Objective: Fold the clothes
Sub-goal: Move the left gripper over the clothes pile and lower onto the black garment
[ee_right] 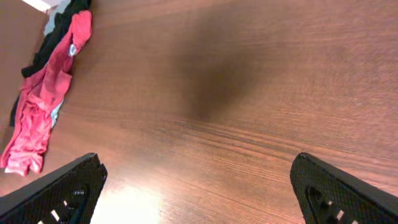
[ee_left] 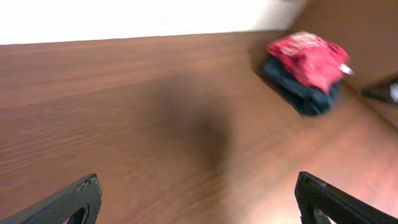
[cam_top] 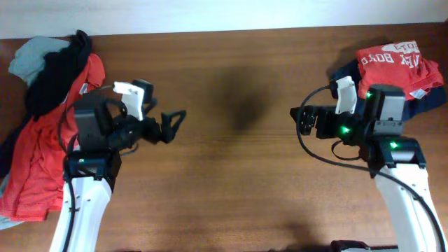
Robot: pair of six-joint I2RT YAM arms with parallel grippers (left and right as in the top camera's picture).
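Note:
The clothes lie in two groups on the brown table (cam_top: pixel 238 182). An unfolded heap at the left edge holds a red-orange shirt (cam_top: pixel 38 154), a black one (cam_top: pixel 61 73) and a grey one (cam_top: pixel 31 59). The right wrist view shows this heap (ee_right: pixel 43 93) on the left. At the back right a folded red-orange shirt with white lettering (cam_top: pixel 395 61) rests on a folded navy one (cam_top: pixel 427 101); in the left wrist view this stack (ee_left: pixel 308 62) lies ahead to the right. My left gripper (cam_top: pixel 173 124) (ee_left: pixel 199 196) and right gripper (cam_top: pixel 301 120) (ee_right: pixel 199 183) hover open and empty over bare wood, pointing at each other.
A pale wall or strip (cam_top: pixel 224 14) runs along the table's far edge. A dark shadow patch (cam_top: pixel 241 105) lies on the wood between the two grippers. Both white arm bases stand near the front edge.

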